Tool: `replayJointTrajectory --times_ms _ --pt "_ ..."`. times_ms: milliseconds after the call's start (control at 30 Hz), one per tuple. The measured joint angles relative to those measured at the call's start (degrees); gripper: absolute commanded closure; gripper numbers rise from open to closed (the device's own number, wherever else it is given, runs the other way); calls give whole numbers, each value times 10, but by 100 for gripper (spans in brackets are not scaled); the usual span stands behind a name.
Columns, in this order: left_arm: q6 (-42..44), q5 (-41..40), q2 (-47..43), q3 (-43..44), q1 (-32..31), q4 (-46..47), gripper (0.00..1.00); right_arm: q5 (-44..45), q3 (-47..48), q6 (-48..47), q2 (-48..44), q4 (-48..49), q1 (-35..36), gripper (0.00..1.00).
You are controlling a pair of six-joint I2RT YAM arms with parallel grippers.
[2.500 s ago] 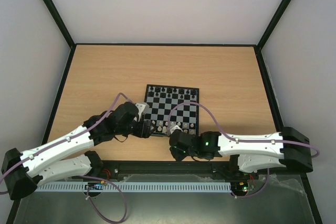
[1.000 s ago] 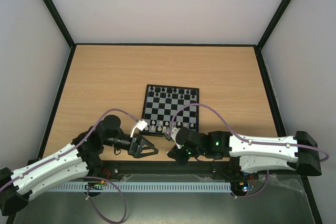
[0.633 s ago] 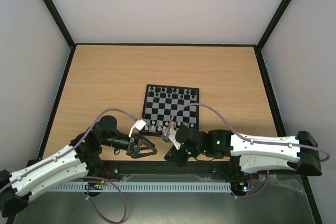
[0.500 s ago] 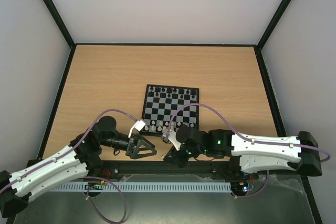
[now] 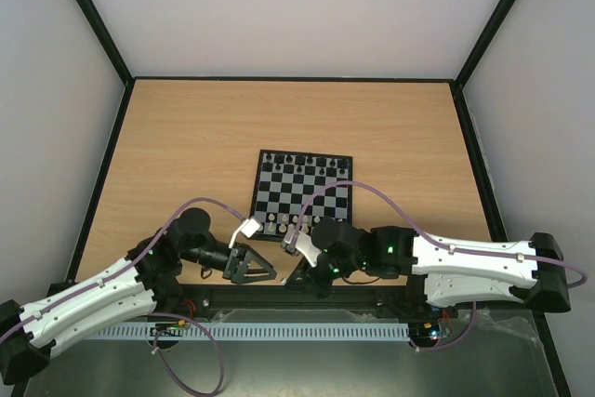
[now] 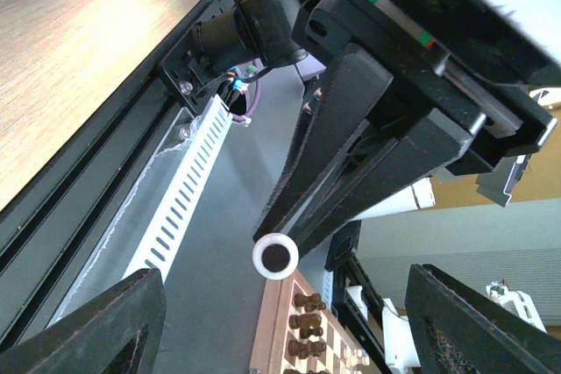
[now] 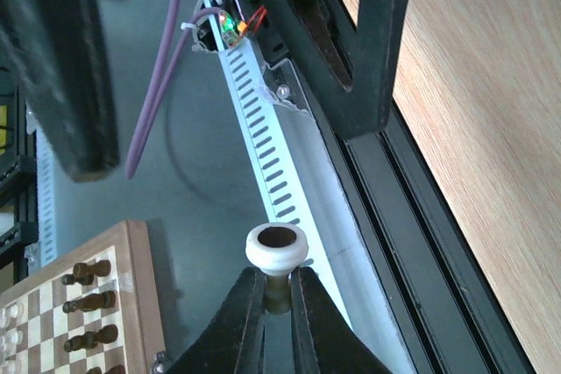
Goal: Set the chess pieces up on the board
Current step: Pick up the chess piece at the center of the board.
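Observation:
The board [image 5: 302, 191] lies mid-table, with black pieces along its far rows [image 5: 303, 163] and white pieces along its near row [image 5: 284, 222]. My right gripper [image 5: 299, 274] hangs over the table's near edge. In the right wrist view it [image 7: 277, 279] is shut on a white chess piece [image 7: 276, 248], whose round base with a dark hollow faces the camera. My left gripper [image 5: 253, 265] points at it from the left, with its jaws wide open and empty. In the left wrist view the white piece [image 6: 275, 257] sits between my open left fingers [image 6: 105, 326].
The black frame rail and a slotted white cable duct [image 7: 267, 129] run along the near table edge. Below it, a wooden chessboard with brown pieces [image 6: 307, 343] shows in both wrist views [image 7: 79, 304]. Purple cables loop over both arms [image 5: 209, 206].
The left gripper has drawn back from the board's near row to the table's near edge. Both grippers now face each other, the right one holding the white piece.

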Motion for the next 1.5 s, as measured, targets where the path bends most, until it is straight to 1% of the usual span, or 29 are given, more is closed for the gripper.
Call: replayJointTrajectory --times_ms 233,433,600,767,900,1167,1500 --pt "-3 4 0 -4 -8 -2 31 -5 21 -16 9 -6 0 94" --pt "-5 5 0 -5 -18 -3 33 -9 36 -28 28 -15 0 94" --pt "-9 5 0 -6 -24 -3 38 -12 38 -35 36 -17 0 96" --pt "-12 5 2 -11 -31 -3 43 -13 38 -37 36 -17 0 97" --pt "-13 5 10 -12 -38 -3 44 -15 38 -39 37 -17 0 97" --pt "-13 5 23 -12 -44 -2 53 -25 39 -40 43 -17 0 97" --pt "-15 5 30 -12 -49 2 55 -30 39 -41 47 -17 0 97"
